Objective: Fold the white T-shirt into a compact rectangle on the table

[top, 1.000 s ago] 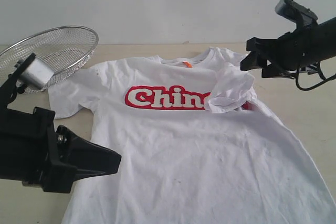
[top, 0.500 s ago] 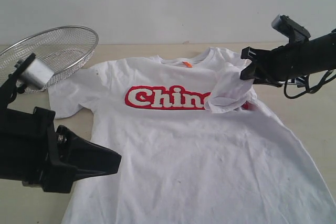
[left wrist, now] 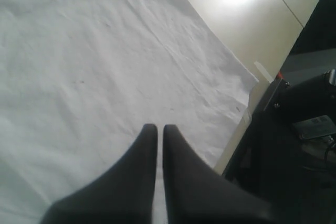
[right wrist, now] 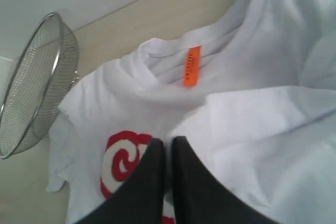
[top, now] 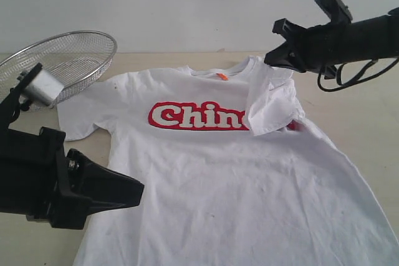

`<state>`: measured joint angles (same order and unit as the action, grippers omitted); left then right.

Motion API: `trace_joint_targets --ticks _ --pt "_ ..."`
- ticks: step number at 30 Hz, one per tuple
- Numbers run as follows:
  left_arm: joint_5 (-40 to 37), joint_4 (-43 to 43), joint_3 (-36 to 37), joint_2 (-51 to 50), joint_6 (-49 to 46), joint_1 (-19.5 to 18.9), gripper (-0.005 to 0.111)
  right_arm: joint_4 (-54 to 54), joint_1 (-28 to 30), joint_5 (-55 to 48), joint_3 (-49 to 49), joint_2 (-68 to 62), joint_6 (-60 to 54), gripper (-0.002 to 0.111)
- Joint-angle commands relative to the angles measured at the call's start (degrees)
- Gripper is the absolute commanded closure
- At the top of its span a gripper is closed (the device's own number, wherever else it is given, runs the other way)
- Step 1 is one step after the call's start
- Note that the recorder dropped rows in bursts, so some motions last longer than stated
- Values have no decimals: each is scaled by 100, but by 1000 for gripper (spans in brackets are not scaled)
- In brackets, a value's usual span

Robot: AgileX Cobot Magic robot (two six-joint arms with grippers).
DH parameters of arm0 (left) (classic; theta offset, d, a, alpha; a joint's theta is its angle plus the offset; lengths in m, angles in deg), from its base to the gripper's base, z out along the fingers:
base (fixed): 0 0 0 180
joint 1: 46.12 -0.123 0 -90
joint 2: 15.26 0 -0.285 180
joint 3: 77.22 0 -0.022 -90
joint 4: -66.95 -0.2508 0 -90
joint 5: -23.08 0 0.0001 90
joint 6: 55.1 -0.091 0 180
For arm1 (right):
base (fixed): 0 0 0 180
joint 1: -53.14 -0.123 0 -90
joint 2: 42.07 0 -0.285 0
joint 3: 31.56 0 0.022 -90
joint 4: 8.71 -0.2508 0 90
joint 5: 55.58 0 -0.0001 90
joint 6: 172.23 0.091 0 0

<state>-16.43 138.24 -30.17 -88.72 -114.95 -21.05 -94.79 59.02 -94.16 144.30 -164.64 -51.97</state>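
T-shirt [top: 237,179] lies spread on the table [top: 368,123]; right gripper [top: 269,60] pinches its far-right sleeve [top: 271,101]; left gripper [top: 140,190] hovers closed, empty.

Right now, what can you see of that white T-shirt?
The white T-shirt lies face up and mostly flat on the beige table, soft cotton-looking cloth, lightly wrinkled. Across the chest runs red lettering; an orange tag sits in the neck. One sleeve is folded inward over the lettering's end, its edge pinched and lifted by the shut right gripper.
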Motion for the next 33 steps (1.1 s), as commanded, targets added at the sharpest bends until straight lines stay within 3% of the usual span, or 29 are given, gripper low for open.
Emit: trace_joint_targets --ticks 1,5,7,10,11,19,26,31,33 --pt "44 30 22 -17 -42 23 102 -34 -514 235 185 28 -79 108" --pt "32 30 22 -17 -42 23 102 -34 -889 922 197 18 -292 102" --pt "32 30 22 -17 -42 23 102 -34 -947 1021 197 -5 -439 84" --pt "32 30 22 -17 -42 23 102 -59 -947 1089 197 -54 -439 43" --pt "32 30 22 -17 -42 23 102 -59 -933 1202 197 -54 -421 38" --pt "-114 6 22 -17 -42 23 102 63 -496 1454 248 -32 -234 67" --pt "20 5 22 -17 -120 23 102 778 -174 1927 292 -344 -27 70" --pt "31 5 22 -108 -120 23 102 807 -184 2296 386 -625 -141 106" --pt "31 5 22 -180 -150 23 102 796 -184 2289 483 -735 -153 107"
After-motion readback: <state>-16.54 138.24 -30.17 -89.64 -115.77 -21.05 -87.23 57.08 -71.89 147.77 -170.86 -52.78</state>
